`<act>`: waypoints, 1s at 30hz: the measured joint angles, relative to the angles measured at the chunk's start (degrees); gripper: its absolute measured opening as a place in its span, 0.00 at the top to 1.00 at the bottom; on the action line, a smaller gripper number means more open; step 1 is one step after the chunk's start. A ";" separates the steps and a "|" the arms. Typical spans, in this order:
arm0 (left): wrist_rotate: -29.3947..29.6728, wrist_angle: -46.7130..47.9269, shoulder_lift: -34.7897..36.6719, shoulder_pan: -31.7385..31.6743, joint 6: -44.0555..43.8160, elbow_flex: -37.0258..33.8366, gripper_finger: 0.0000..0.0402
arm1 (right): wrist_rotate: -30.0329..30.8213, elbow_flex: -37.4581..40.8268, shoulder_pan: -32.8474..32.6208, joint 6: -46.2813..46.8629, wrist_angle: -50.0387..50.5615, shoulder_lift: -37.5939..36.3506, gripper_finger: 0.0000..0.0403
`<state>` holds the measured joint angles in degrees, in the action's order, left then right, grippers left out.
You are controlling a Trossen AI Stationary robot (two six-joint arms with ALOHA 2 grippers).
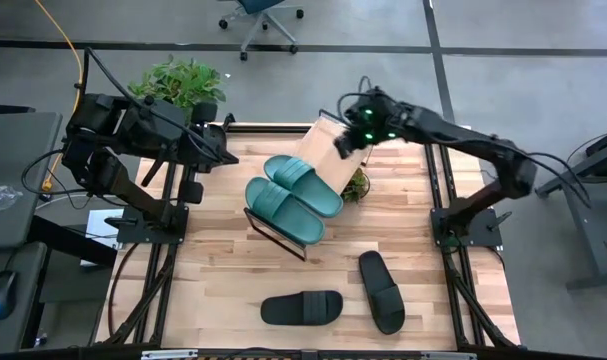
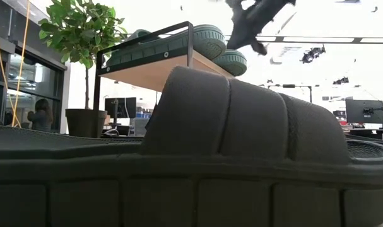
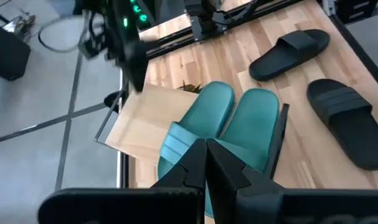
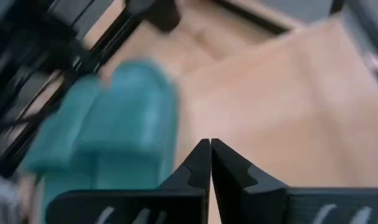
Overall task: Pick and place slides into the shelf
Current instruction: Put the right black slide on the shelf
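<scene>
Across the butcher-block tabletop [image 1: 223, 260], seen from above, the slanted shelf [image 1: 318, 140] sits near the middle, its bare light board toward 12 o'clock and its black frame toward 6 o'clock.

Over that bare board reaches the right arm, stretched in from 3 o'clock with its elbow raised by the right frame post. Its right pincer [image 1: 345, 143] hangs above the shelf's 1 o'clock corner, fingers pressed together and holding nothing; its own wrist view shows the 2 dark tips meeting over the plain wood [image 4: 282, 106].

The left arm is folded back at 9 o'clock, beside the left frame post, well apart from the shelf. Its left pincer [image 3: 207, 163] is also closed and empty, aimed toward the shelf.

The 2 teal slides [image 1: 293, 195] lie side by side on the shelf's lower half, touching each other, at about 7 o'clock from the right pincer and near it. The 2 black slides remain on the tabletop, well apart from both pincers: 1 [image 1: 381, 290] toward 5 o'clock of the shelf, the other [image 1: 301, 307] at 6 o'clock, close to the front edge.
</scene>
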<state>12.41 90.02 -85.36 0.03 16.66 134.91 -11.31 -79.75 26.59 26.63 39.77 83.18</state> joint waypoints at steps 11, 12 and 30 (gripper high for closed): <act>-0.88 0.00 0.00 0.00 2.85 0.00 1.00 | -2.03 0.00 -11.60 7.65 21.24 -15.63 0.79; -0.92 0.00 0.00 0.00 3.22 0.00 1.00 | -1.29 0.00 -13.07 9.29 21.50 -16.20 0.77; -2.43 -0.02 0.00 0.00 4.09 0.00 1.00 | 19.32 0.00 -40.14 32.99 26.29 -14.48 0.72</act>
<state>9.98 90.00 -85.36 0.03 20.75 134.91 8.01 -79.75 -13.55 59.63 66.06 68.69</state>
